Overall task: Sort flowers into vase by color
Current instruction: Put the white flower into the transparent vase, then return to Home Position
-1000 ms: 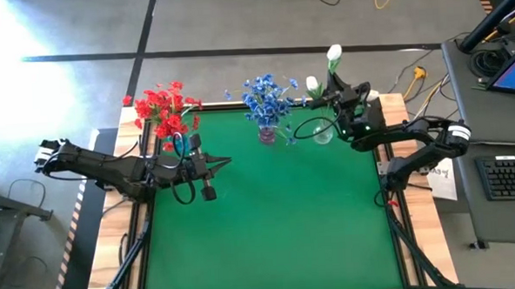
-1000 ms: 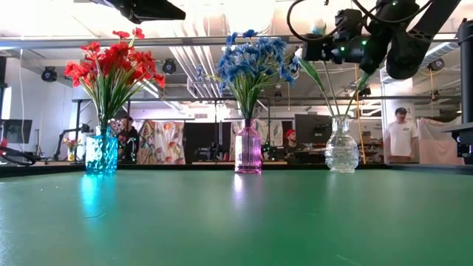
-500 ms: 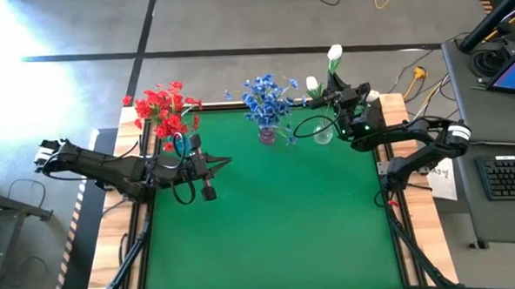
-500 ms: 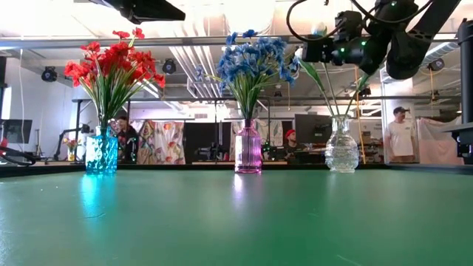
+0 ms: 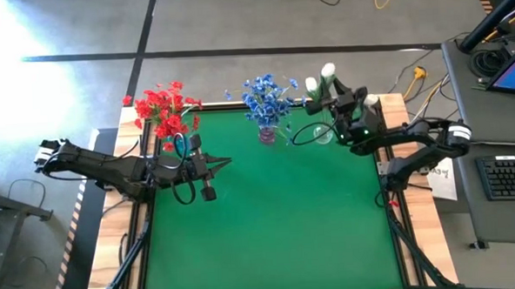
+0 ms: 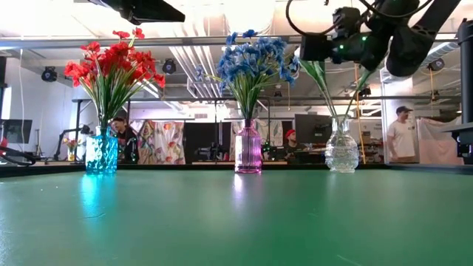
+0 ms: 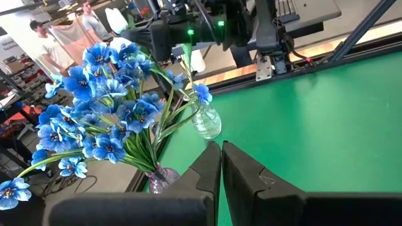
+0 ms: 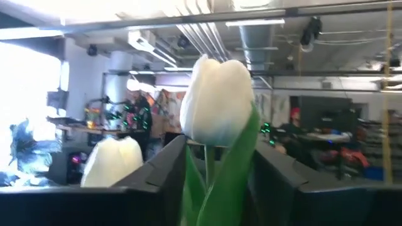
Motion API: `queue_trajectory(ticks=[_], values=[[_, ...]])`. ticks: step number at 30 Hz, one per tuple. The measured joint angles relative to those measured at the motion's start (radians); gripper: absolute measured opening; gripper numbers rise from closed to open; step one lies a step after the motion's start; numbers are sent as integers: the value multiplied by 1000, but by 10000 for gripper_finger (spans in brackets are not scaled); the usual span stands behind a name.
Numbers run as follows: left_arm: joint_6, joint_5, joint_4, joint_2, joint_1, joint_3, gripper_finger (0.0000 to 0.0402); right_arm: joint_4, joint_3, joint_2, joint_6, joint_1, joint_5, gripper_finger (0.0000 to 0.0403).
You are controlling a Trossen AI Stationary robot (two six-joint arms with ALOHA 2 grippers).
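- Now the right end effector (image 5: pixel 341 100) hangs just above the clear glass vase (image 6: pixel 341 146), and its dark fingers (image 8: pixel 166 164) stand apart on either side of a white tulip (image 8: pixel 217 100); the stem passes between them with a gap, so I judge that the grip is loosened and not holding.
- A second white tulip (image 8: pixel 112 161) is just beside the first one, and both thin green stems (image 6: pixel 325 90) go down into the neck of the clear glass vase.
- The left end effector (image 7: pixel 220 172) is closed on nothing, and it waits well to the left of the clear glass vase, over the green tabletop (image 5: pixel 269 214).
- Left of the clear glass vase stands the pink vase (image 6: pixel 248 150) with the blue flowers (image 6: pixel 251 63), and still farther left the blue vase (image 6: pixel 101 151) with the red flowers (image 6: pixel 111 66).
- I judge the flowers very light, with a thin stem that bends easily and a soft head that can be crushed.
- The best place to take hold is on the stem, some way below the bloom, never on the petals.
- The glass vase looks light and narrow at the neck, so a sideways pull on a stem could tip it.
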Motion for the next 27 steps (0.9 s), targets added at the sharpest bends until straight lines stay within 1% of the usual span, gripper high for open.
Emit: queue_trajectory(ticks=[4,10,15,18,21,24,26,27], values=[[0,0,-1,0,0,0,0,-13,0,-22,-54,53,96,179],[0,0,-1,0,0,-1,0,-111,18,-71,-125,156,223,225],[0,0,-1,0,1,-1,0,-139,60,-85,-201,218,414,258],[-5,0,-1,0,1,-1,0,-142,79,-96,-266,254,495,275],[-10,0,-6,0,1,-1,0,-142,92,-110,-315,291,550,289],[-24,1,-20,0,0,-1,0,-142,106,-129,-350,330,576,299],[-29,30,-26,0,0,-4,0,-142,119,-138,-367,360,590,303],[-30,75,-26,0,0,-6,0,-142,126,-142,-382,373,601,304]])
